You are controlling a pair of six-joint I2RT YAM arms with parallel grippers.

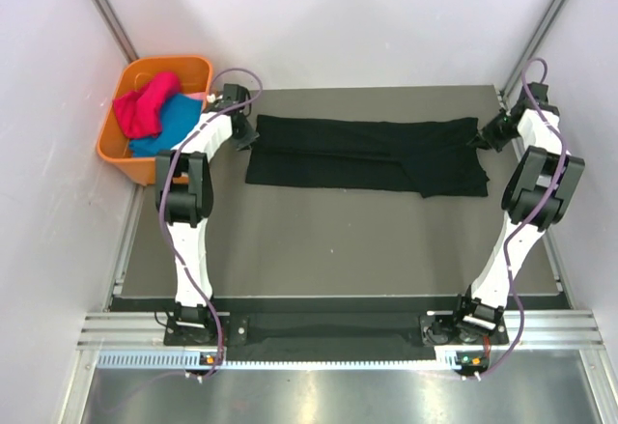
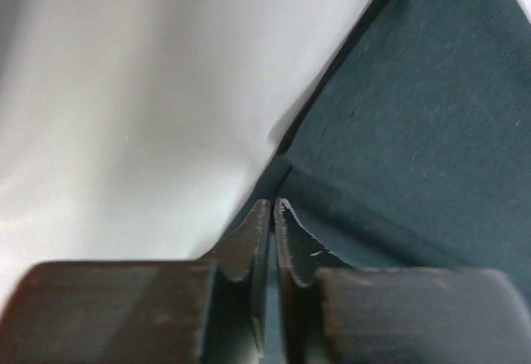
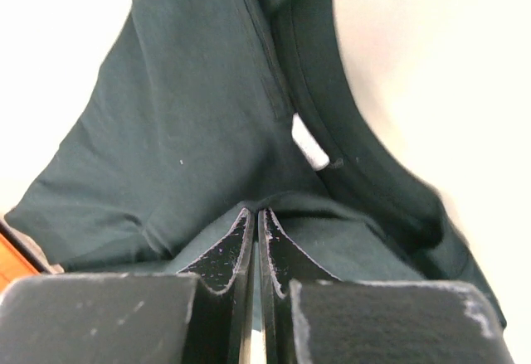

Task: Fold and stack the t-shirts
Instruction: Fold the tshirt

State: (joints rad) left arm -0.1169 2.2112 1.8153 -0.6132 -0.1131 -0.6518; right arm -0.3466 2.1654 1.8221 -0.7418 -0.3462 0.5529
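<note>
White walls close in a dark table (image 1: pixel 338 240); across its far half lies the black shirt (image 1: pixel 367 154), stretched sideways between my arms; my left gripper (image 2: pixel 272 206) is pinched nearly together on the shirt's left edge; my right gripper (image 3: pixel 254 213) is shut on nothing just above its right edge; beyond the far left corner, an orange bin (image 1: pixel 116 144) holds a red cloth (image 1: pixel 145 103) and a blue cloth (image 1: pixel 174 120).

Plain black t-shirt (image 1: pixel 367 155), no print. White label (image 3: pixel 309 142) just ahead of the right hand (image 3: pixel 253 213). Dark grey worktop (image 1: pixel 338 245). Orange bin (image 1: pixel 112 140) beside the left hand (image 2: pixel 272 205), crimson cloth (image 1: pixel 145 105) and blue cloth (image 1: pixel 176 118) inside.
</note>
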